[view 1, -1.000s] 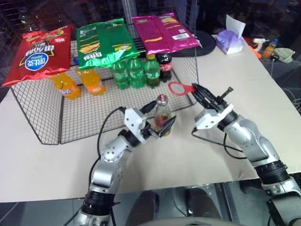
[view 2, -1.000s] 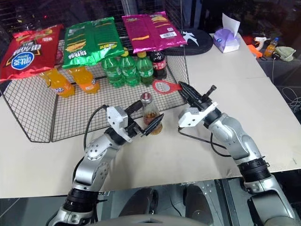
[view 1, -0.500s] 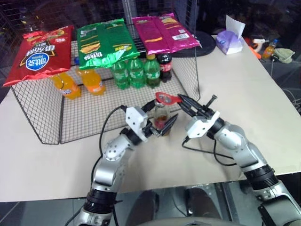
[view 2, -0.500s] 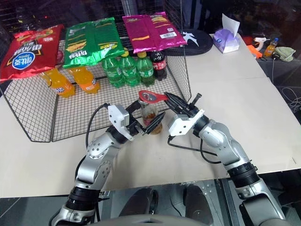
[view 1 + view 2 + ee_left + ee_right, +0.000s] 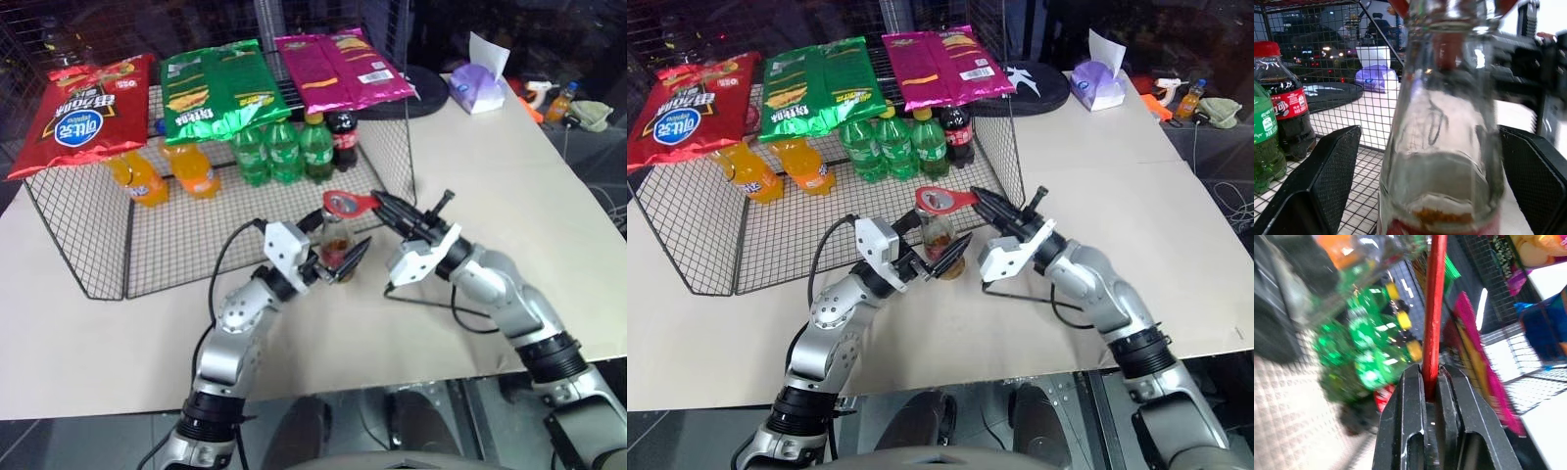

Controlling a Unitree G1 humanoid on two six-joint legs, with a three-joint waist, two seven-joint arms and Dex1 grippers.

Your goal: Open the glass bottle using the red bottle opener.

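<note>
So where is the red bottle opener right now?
In the left eye view, the red bottle opener is pinched in the right hand, its ring head sitting over the top of the glass bottle, just in front of the wire rack.

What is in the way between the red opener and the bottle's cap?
Nothing visible. The red bottle opener, pinched in the right gripper, has its ring right at the top of the glass bottle, which stands between the left gripper's fingers.
</note>
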